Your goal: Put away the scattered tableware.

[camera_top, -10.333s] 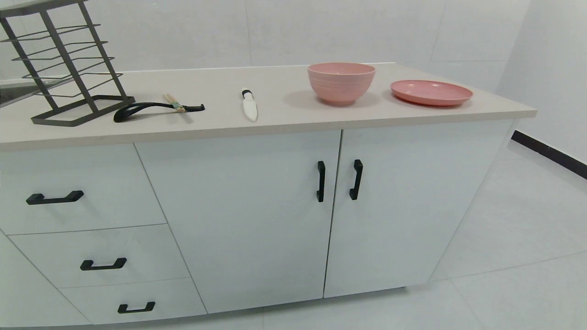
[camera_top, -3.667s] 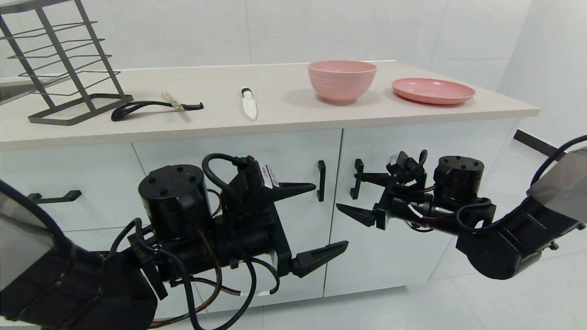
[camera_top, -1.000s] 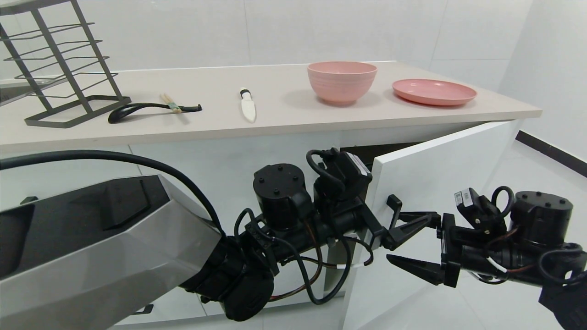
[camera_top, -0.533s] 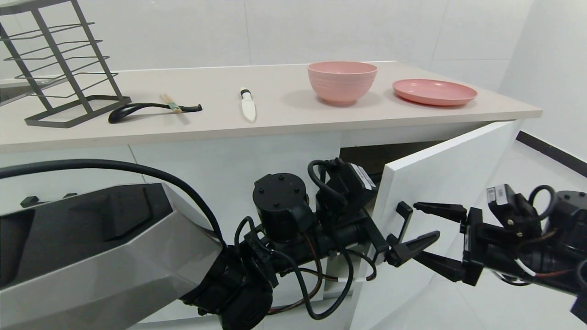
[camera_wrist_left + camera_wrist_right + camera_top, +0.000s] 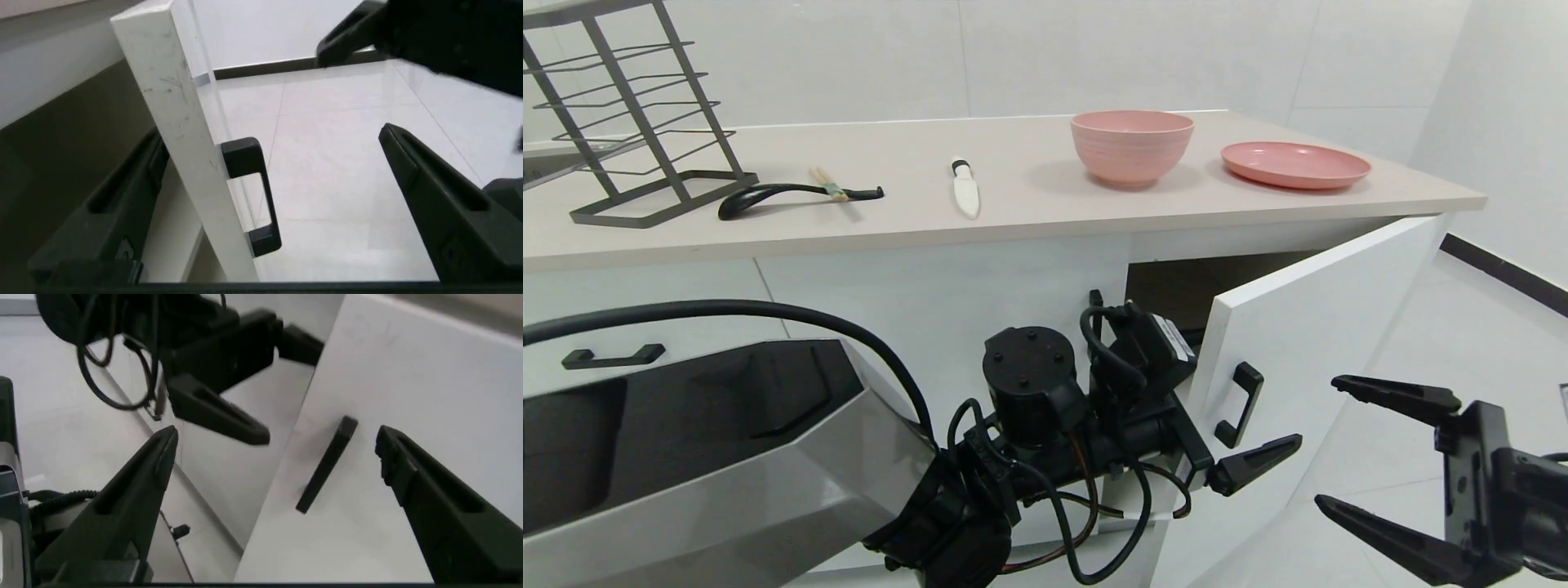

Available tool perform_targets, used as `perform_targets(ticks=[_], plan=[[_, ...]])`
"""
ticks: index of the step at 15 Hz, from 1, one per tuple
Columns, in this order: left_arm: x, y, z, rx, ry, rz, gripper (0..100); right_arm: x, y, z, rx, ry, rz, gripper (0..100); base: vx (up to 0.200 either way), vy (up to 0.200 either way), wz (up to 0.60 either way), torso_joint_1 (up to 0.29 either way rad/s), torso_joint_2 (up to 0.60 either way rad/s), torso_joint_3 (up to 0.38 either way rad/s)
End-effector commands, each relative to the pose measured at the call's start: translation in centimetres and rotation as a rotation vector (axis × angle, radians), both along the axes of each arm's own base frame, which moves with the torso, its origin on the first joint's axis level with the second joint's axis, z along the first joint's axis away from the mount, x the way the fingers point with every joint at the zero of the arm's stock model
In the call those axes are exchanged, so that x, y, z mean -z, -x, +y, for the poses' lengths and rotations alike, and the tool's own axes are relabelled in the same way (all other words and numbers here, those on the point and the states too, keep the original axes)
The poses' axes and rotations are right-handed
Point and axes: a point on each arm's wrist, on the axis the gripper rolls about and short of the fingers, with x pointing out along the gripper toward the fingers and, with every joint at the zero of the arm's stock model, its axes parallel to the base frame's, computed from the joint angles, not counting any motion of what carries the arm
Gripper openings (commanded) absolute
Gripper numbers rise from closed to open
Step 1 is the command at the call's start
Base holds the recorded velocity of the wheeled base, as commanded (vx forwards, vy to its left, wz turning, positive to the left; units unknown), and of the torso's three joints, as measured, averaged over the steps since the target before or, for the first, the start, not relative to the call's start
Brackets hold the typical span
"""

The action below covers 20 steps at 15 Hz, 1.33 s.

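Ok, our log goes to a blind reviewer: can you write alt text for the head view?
The right-hand cabinet door stands ajar, the open left gripper straddling its free edge and the open right gripper clear of it. On the counter lie a pink bowl, pink plate, white knife, black ladle, chopsticks and a wire rack.

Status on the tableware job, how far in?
Done: the white right cabinet door stands partly open. In hand: the open left gripper straddles that door's edge; the open right gripper hangs clear of it, empty. Left: the pink bowl, pink plate, white knife, black ladle and wooden chopsticks all lie on the beige countertop, none stowed.
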Motion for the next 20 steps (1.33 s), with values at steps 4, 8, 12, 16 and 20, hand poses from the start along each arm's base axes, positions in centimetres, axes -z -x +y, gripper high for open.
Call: perform_targets(ticks=[4,8,12,16,20], plan=[[1.0,0.2,-0.5,0.009,-0.016,0.011,100,-2.2,2.3,-0.4,-0.002,-0.032,-0.155,100,0.000,0.000,0.00,0.000,0.00,0.000],[2.1,1.4,-1.8,0.049,0.009,-0.007,100,-4.7,2.4,-0.6,0.011,-0.057,-0.281,100,0.000,0.000,0.00,0.000,0.00,0.000],[2.5,2.5,-2.5,0.080,0.002,-0.002,100,-7.2,1.7,-0.5,0.009,-0.078,-0.386,100,0.000,0.000,0.00,0.000,0.00,0.000],[2.7,3.2,-3.3,0.092,0.003,0.000,100,-8.8,2.6,-0.6,0.010,-0.094,-0.476,100,0.000,0.000,0.00,0.000,0.00,0.000],[2.9,4.2,-4.3,0.124,0.008,-0.003,100,-10.7,2.8,-0.7,0.010,-0.108,-0.560,100,0.000,0.000,0.00,0.000,0.00,0.000]])
